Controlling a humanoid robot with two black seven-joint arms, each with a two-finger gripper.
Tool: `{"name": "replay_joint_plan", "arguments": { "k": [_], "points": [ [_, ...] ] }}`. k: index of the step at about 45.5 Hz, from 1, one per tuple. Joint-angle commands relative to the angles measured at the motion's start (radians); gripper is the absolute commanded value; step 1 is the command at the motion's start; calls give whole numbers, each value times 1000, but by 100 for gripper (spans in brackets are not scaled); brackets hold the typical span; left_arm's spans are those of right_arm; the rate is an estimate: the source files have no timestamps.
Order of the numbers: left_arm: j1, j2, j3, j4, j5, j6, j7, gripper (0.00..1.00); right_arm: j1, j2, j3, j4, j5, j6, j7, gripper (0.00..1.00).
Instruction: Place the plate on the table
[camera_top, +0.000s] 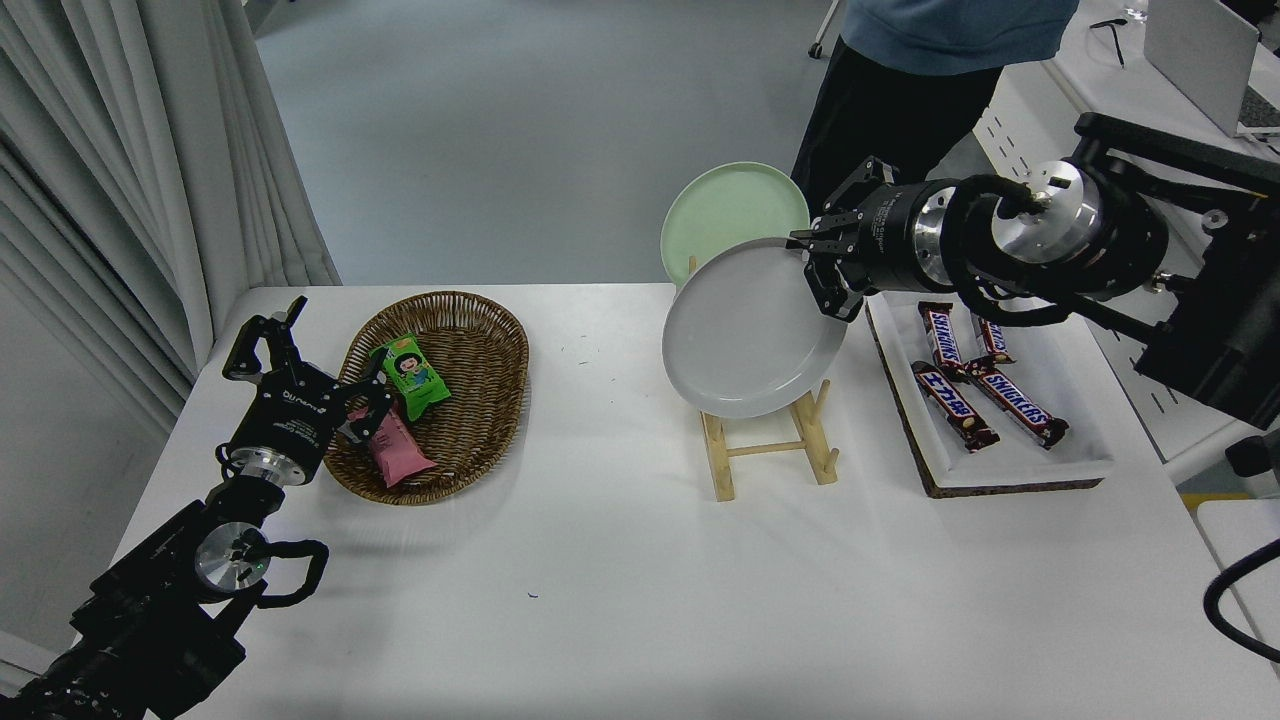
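The pale grey plate (748, 330) hangs in the air above the wooden plate rack (765, 448), tilted towards the camera. My right gripper (818, 268) is shut on its upper right rim, the arm coming in from the right. Behind it the mint green plate (728, 205) still stands in the rack; the yellow plate is hidden behind the grey one. The white table (620, 570) lies below. My left gripper (300, 365) is parked at the lower left beside the basket, fingers spread open.
A wicker basket (470, 350) with snack packets sits at the left. A white tray (1010, 455) holding chocolate bars lies right of the rack. A person (900, 90) stands at the far side. A side desk with a laptop (1195, 60) is at the top right.
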Motion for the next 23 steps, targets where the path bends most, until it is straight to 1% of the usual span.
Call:
{"name": "replay_joint_plan", "arguments": {
  "k": [1, 5, 10, 18, 23],
  "points": [
    [0, 0, 0, 1, 0, 0, 0, 100, -114, 83, 121, 1, 15, -36, 0, 0],
    [0, -1, 0, 0, 0, 0, 0, 100, -178, 127, 185, 0, 15, -66, 0, 0],
    [0, 0, 0, 0, 0, 0, 0, 100, -261, 196, 262, -10, 20, -137, 0, 0],
    [0, 0, 0, 0, 0, 0, 0, 100, -296, 245, 288, -40, 30, -137, 3, 0],
    [0, 0, 0, 1, 0, 0, 0, 100, -321, 285, 287, -59, 104, -137, 14, 0]
  ]
}}
